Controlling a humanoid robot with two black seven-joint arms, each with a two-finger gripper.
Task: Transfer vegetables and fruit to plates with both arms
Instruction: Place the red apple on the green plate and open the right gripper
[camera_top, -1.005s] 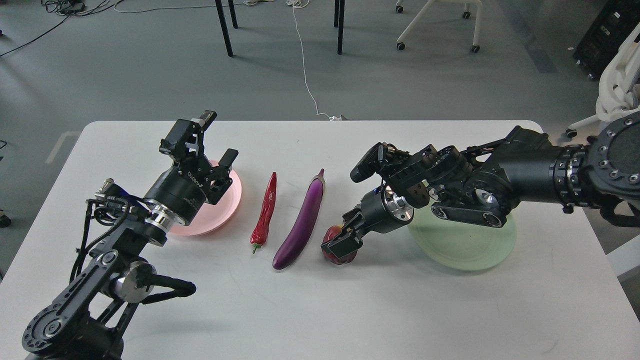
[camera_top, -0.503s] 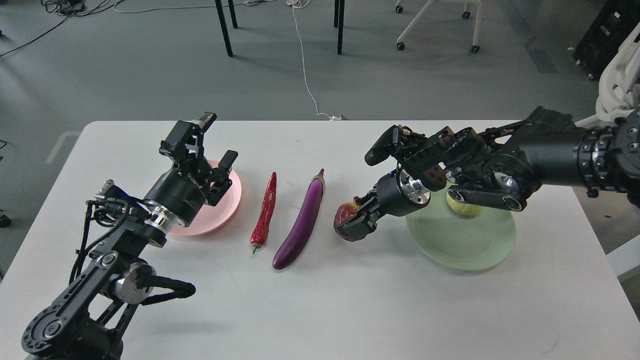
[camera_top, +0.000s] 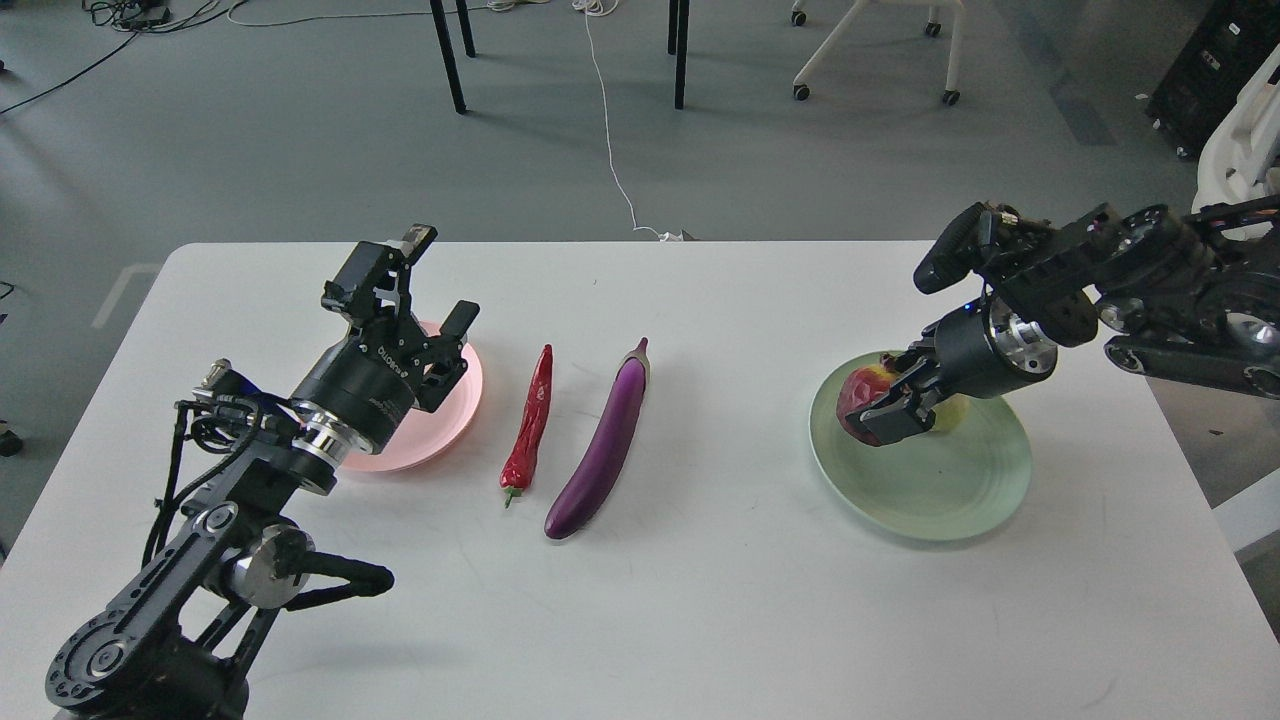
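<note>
My right gripper (camera_top: 880, 405) is shut on the dark red pomegranate (camera_top: 858, 397) and holds it over the left part of the mint green plate (camera_top: 940, 490). A sliver of the yellow-green fruit (camera_top: 952, 412) shows on that plate behind the gripper. The red chili pepper (camera_top: 531, 420) and the purple eggplant (camera_top: 605, 442) lie side by side at the table's middle. My left gripper (camera_top: 440, 295) is open and empty above the pale pink plate (camera_top: 440, 425), which my arm partly covers.
The white table (camera_top: 700, 600) ends close to the right of the green plate. Beyond the far edge are the grey floor, a white cable (camera_top: 610, 140), table legs and a chair base.
My right gripper has lifted the pomegranate from the table beside the eggplant and carried it right, over the green plate. The left arm has barely moved.
</note>
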